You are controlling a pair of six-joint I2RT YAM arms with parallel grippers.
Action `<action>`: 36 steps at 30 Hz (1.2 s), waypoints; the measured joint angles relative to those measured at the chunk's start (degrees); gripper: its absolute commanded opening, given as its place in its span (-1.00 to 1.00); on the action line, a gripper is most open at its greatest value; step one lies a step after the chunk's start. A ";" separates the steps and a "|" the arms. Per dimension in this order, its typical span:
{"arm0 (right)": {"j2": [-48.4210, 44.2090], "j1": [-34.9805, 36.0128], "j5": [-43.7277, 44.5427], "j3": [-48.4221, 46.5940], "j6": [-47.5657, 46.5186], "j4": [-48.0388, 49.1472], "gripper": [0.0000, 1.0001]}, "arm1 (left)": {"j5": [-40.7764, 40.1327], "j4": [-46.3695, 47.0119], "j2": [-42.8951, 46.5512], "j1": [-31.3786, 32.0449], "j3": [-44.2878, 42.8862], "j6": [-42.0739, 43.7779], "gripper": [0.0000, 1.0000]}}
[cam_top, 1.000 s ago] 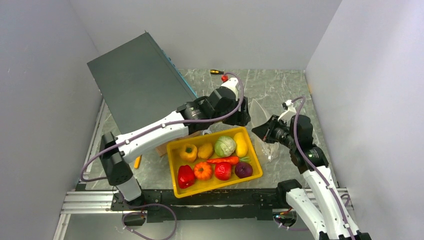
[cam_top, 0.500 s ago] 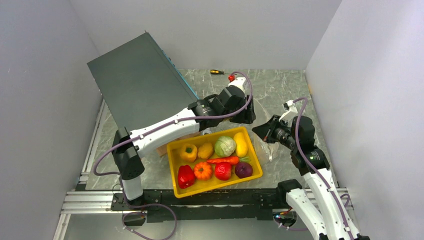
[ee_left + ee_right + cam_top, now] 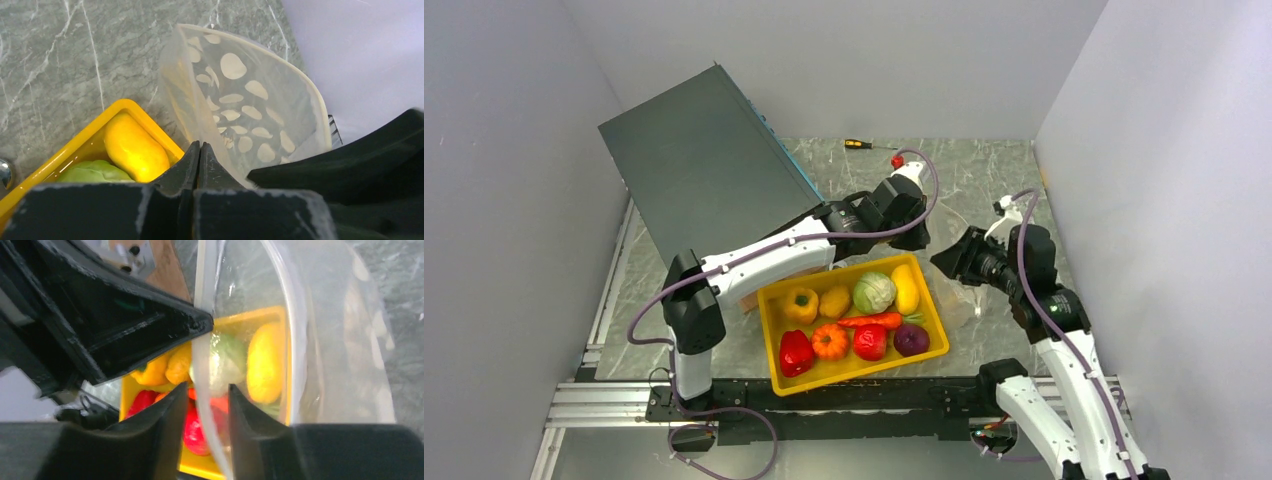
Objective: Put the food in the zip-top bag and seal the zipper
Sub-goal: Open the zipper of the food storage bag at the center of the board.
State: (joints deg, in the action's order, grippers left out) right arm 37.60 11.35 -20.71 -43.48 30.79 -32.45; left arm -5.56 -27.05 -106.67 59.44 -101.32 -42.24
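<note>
At the far left of the top view, a dark grey panel (image 3: 694,170) leans clear of the work. Right of it, the yellow tray (image 3: 767,335) sits close to the arm bases, within both arms' reach, with all the food (image 3: 871,321) lying in it. The left arm reaches over the tray's far edge so that the left gripper (image 3: 199,147), its jaws pressed together, can pinch the rim of the zip-top bag (image 3: 250,115). This hold likely keeps the soft bag upright and its mouth bowed open beside the tray's far right corner. The bag appears empty. Furthest right, the right gripper (image 3: 207,387) has its fingers slightly parted, and the zipper (image 3: 200,365) runs loose through the gap, clamped by neither finger. It seems to have just let go of that lip, but whether it is poised to grasp again cannot be told.
</note>
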 measured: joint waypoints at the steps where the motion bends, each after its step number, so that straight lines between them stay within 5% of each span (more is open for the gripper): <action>1: 0.90 0.00 1.29 -2.01 -0.26 -2.12 0.18 | 0.04 -0.07 0.00 0.00 0.00 0.37 -1.00; 14: 9.16 0.00 20.20 -28.96 -2.80 -28.61 0.26 | 3.17 2.80 0.42 0.00 2.62 0.90 -1.00; 19: 11.45 0.00 23.56 -30.16 -4.42 -31.85 0.04 | 3.98 2.82 0.46 0.00 2.62 0.87 -1.00; 36: 13.07 1.07 22.64 -28.41 -5.66 -32.26 0.21 | 5.95 2.73 0.44 0.00 0.57 0.55 -1.00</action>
State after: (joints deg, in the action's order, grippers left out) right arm 50.68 12.43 1.93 -71.90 25.12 -64.71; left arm 0.38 -24.32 -106.24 59.44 -100.75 -41.69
